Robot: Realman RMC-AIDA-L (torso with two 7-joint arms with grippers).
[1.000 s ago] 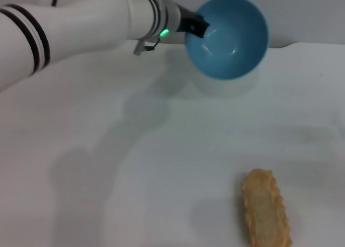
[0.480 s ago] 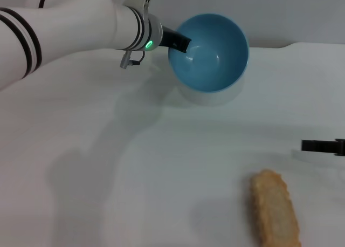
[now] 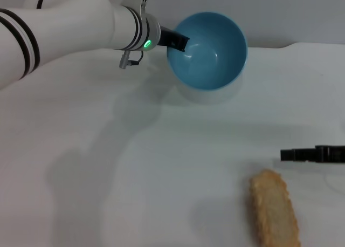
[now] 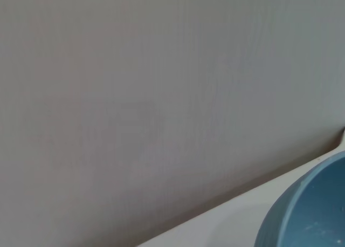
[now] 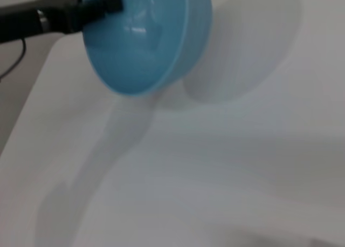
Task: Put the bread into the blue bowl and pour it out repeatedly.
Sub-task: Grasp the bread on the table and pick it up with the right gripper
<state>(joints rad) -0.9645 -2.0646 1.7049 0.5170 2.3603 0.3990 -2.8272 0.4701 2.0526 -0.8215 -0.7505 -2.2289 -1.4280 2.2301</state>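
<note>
The blue bowl [image 3: 207, 50] hangs tilted above the far part of the white table [image 3: 108, 166], its empty inside facing me. My left gripper [image 3: 180, 42] is shut on the bowl's left rim. The left wrist view catches only a piece of the blue bowl [image 4: 312, 209]. The right wrist view shows the blue bowl [image 5: 145, 42] from the side, with the left gripper [image 5: 102, 4] on its rim. The bread [image 3: 274, 209] lies lengthwise on the table at the front right, plain tan side up. My right gripper [image 3: 285, 155] reaches in from the right edge, just behind the bread and apart from it.
A grey wall [image 3: 302, 9] rises behind the table's far edge. The bowl casts a pale shadow [image 3: 207, 93] on the tabletop under it. Nothing else stands on the table.
The left arm has drawn the bowl leftward and a little lower. The right gripper has come in from the right edge and moved left toward the bread.
</note>
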